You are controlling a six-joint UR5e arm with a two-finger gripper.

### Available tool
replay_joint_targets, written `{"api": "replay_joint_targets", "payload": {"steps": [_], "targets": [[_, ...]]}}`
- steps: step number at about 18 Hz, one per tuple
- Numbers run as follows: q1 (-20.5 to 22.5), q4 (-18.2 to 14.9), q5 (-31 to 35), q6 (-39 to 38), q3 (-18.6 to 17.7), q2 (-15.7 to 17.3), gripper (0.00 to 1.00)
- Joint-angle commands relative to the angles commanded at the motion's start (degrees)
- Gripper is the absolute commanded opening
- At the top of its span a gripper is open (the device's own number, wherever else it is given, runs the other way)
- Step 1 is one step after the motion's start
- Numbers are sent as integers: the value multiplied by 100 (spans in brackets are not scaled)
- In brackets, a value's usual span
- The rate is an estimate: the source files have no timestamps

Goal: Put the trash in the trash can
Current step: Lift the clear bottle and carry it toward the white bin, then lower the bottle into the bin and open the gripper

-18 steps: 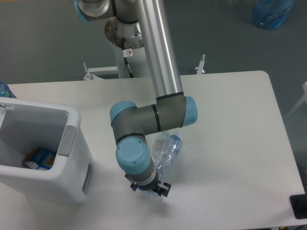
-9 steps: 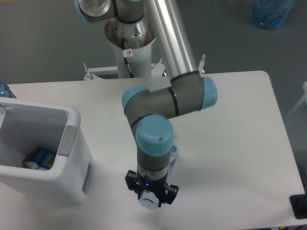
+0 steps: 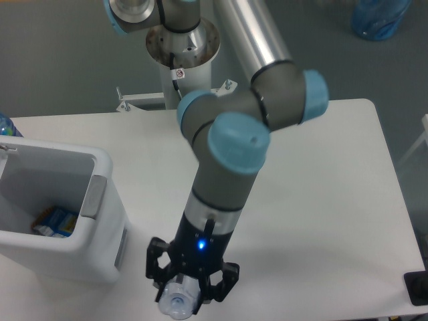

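At the left of the frame, the trash can (image 3: 100,200) already holds a small blue-and-yellow item (image 3: 53,222). Bottom centre, the gripper (image 3: 180,301) clasps a clear plastic piece (image 3: 176,301), apparently the bottle, lifted and not yet binned. The arm (image 3: 231,167) hides the tabletop behind it. A blue bag (image 3: 380,17) sits upper right.

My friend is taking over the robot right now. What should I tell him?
Gripper: shut on a clear plastic piece of trash, held up near the table's front edge.
Trash can: at the table's left, open, with a blue and yellow packet inside.
Done: the trash is picked up.
Left: carry it left over the can and let go. No other trash is in view; the arm may hide some.
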Motion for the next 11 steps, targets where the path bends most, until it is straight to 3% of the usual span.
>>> {"api": "replay_joint_targets", "payload": {"steps": [5,8,11], "targets": [[106,79,-958,-158,0,387,64],[80,570,-1521,-158,0,423,64],[18,651,-2355,-176,0,440,64]]}}
